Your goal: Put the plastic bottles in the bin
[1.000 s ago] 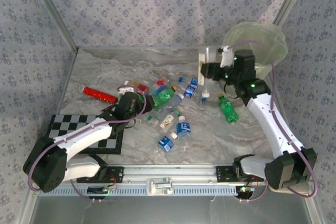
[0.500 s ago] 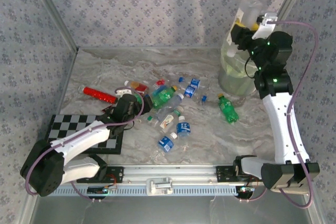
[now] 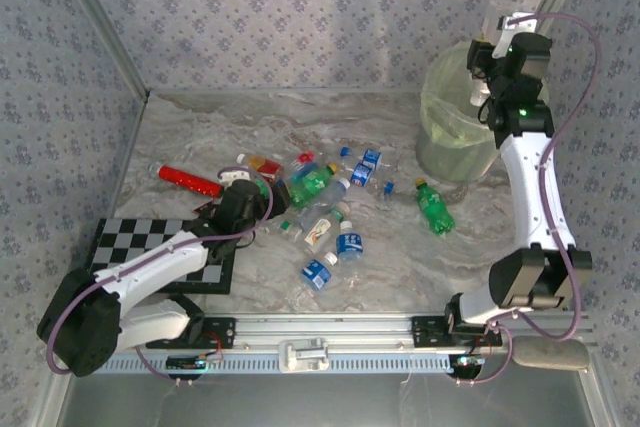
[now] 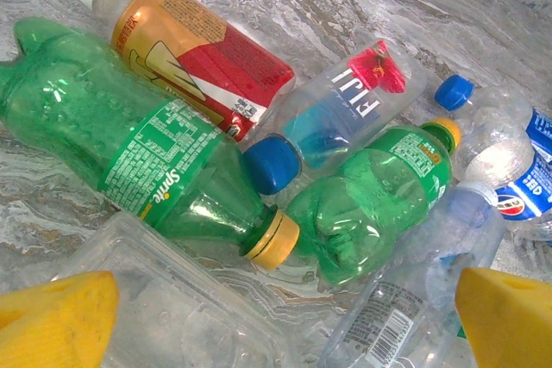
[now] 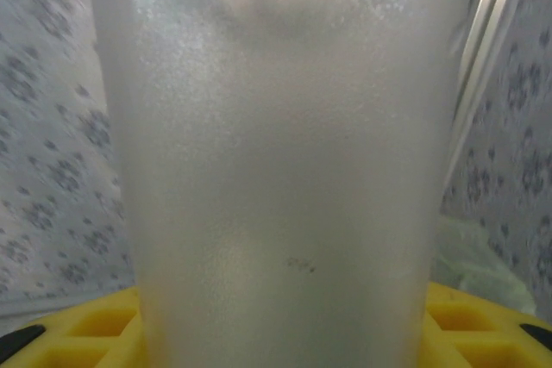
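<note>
The plastic bottles lie strewn across the marble table. Under my left gripper (image 4: 280,325) are a green Sprite bottle (image 4: 138,152), a second green one (image 4: 371,204), a Fiji bottle (image 4: 345,109), a red-labelled one (image 4: 190,49) and a clear one (image 4: 414,299). That gripper (image 3: 245,202) hovers open, its yellow fingertips (image 4: 52,316) spread wide and holding nothing. My right gripper (image 3: 487,52) is raised over the bin (image 3: 450,132), letting go of a frosted pale bottle (image 5: 285,170) that stands upright between its yellow fingers (image 5: 483,316).
A green bottle (image 3: 435,207) lies alone near the bin. A red bottle (image 3: 190,180) lies at the left and two blue-labelled ones (image 3: 348,243) sit mid-table. A crushed clear plastic tray (image 4: 172,308) lies below my left gripper. The checkerboard (image 3: 150,247) lies under the left arm.
My right arm has lifted the frosted bottle from the table's far side up and right, to above the bin. The left arm has hardly moved.
</note>
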Tool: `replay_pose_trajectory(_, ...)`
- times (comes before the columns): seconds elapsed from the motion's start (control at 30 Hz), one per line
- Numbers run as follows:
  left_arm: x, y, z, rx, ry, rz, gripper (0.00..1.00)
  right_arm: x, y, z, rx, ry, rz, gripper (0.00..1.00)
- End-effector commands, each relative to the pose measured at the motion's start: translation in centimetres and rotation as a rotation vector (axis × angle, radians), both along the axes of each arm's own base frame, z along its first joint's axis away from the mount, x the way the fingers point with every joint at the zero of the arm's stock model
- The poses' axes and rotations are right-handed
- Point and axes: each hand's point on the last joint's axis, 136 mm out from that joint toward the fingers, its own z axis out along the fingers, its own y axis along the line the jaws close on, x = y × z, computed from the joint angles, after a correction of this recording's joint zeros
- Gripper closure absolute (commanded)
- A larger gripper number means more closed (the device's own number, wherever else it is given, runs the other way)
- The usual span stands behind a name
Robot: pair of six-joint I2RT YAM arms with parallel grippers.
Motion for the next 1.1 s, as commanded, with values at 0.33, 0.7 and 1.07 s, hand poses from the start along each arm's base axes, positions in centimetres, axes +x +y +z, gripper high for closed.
replay_pose_trajectory(0.33,1.0,-0.9,1.7,-0.031,-0.031,-0.012,0.00,2.4,-0.7,-11.9,0.201,0.386,0.032,0.46)
replay_pose_trajectory(0.7,0.6,-0.5,1.3,-0.036,-0.024,-0.003,0.00,3.5,-1.0,-16.6,0.259,0.545,-0.001,0.42)
replay_pose_trajectory(1.07,0.2,0.1,0.9,-0.034,-0.022,0.016,0.00,4.1,-0.6,-14.5,0.270,0.507,0.005,0.15)
